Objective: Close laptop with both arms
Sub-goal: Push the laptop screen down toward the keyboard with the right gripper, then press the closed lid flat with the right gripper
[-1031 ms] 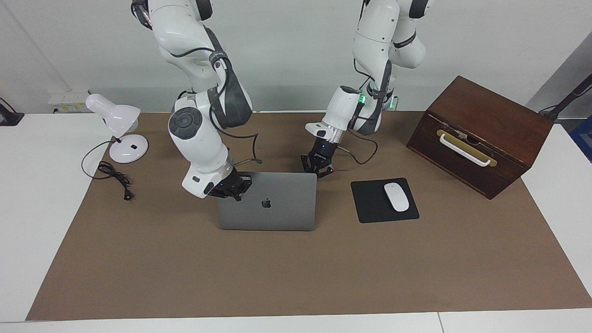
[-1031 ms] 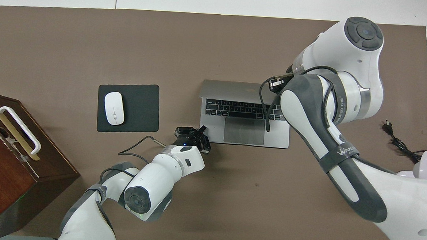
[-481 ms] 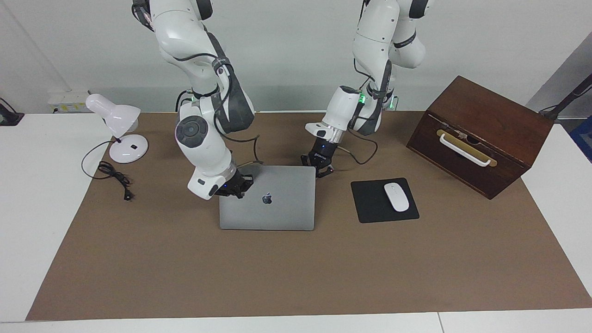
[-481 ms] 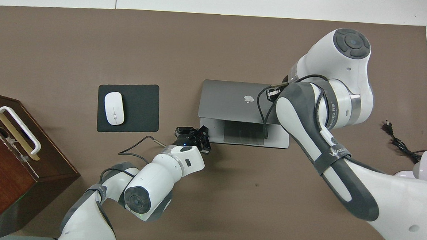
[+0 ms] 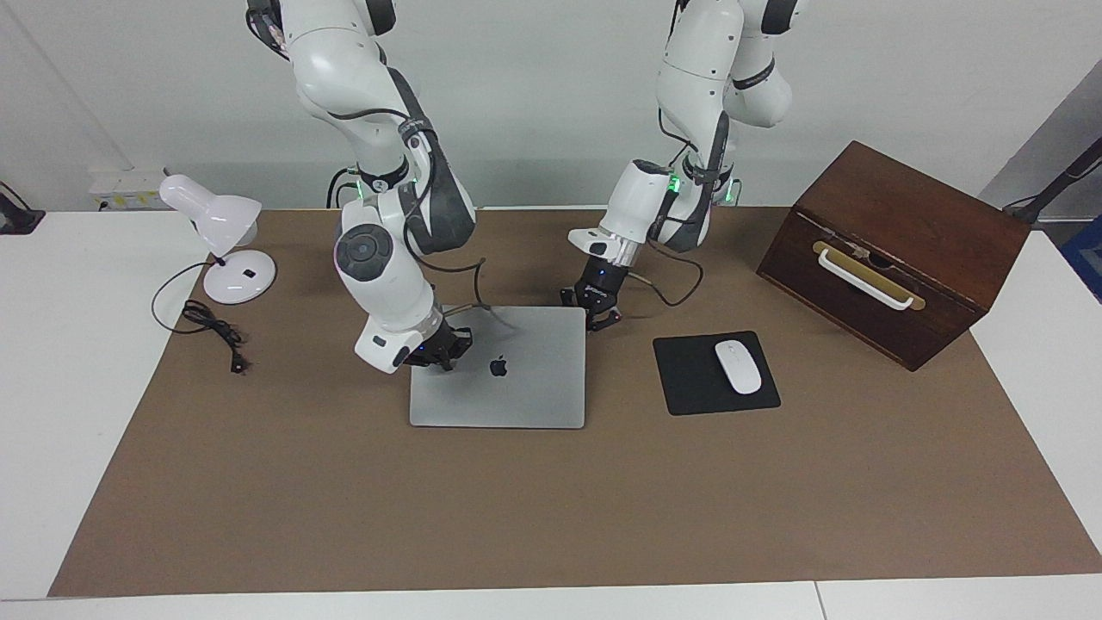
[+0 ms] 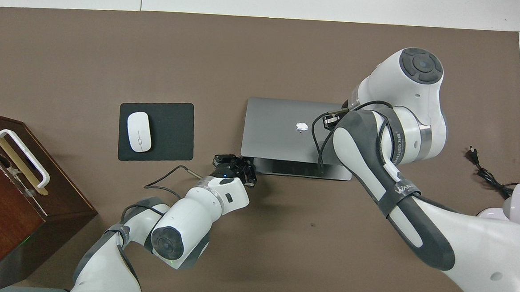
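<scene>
The silver-grey laptop (image 5: 508, 383) (image 6: 278, 129) lies on the brown mat with its lid tilted low over the base. Its apple logo faces up and the keys are hidden. In the overhead view only a thin strip of the base (image 6: 303, 169) shows at the edge nearest the robots. My right gripper (image 5: 441, 349) (image 6: 331, 120) is shut and rests on the lid near the edge toward the right arm's end. My left gripper (image 5: 599, 312) (image 6: 240, 163) is shut and sits low at the base's corner nearest the robots, toward the left arm's end.
A black mouse pad (image 5: 689, 383) with a white mouse (image 5: 738, 367) lies beside the laptop toward the left arm's end. A brown wooden box (image 5: 895, 250) with a white handle stands past it. A white desk lamp (image 5: 222, 245) and its loose cable (image 5: 215, 331) are at the right arm's end.
The lid has swung down from nearly upright to low over the base, covering the keyboard and trackpad, with the right gripper following it down. The left gripper has stayed at the base corner.
</scene>
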Robot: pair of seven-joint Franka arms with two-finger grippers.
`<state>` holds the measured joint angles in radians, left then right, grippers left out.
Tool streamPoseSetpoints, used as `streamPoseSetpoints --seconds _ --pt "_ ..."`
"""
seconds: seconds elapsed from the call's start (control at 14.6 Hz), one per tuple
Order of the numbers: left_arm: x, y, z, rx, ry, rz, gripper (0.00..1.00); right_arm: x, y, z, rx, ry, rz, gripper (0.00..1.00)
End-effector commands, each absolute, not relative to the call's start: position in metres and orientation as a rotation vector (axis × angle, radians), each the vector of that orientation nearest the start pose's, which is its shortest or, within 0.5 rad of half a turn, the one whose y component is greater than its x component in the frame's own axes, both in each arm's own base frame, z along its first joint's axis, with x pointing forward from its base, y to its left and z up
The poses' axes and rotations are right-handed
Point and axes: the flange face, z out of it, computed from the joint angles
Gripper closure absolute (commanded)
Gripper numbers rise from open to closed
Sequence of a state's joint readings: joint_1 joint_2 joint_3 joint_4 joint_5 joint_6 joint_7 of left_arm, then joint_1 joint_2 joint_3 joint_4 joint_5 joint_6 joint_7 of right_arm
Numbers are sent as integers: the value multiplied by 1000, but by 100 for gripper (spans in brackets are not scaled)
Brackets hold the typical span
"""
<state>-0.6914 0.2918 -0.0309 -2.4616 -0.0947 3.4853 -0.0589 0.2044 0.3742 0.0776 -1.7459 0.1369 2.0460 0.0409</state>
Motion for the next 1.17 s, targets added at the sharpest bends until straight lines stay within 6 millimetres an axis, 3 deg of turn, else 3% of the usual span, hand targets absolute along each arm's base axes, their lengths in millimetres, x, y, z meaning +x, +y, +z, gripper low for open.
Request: streamPoseSetpoints --seconds 0.0,0.89,1.1 --pt "405 -344 252 -3090 910 -1123 100 603 181 353 -2982 -245 147 100" --pt "405 -344 252 -3089 912 -1123 100 584 180 337 -2989 -249 153 100" --pt "405 -343 252 -3089 909 -1124 100 581 188 335 -2989 -267 138 100"
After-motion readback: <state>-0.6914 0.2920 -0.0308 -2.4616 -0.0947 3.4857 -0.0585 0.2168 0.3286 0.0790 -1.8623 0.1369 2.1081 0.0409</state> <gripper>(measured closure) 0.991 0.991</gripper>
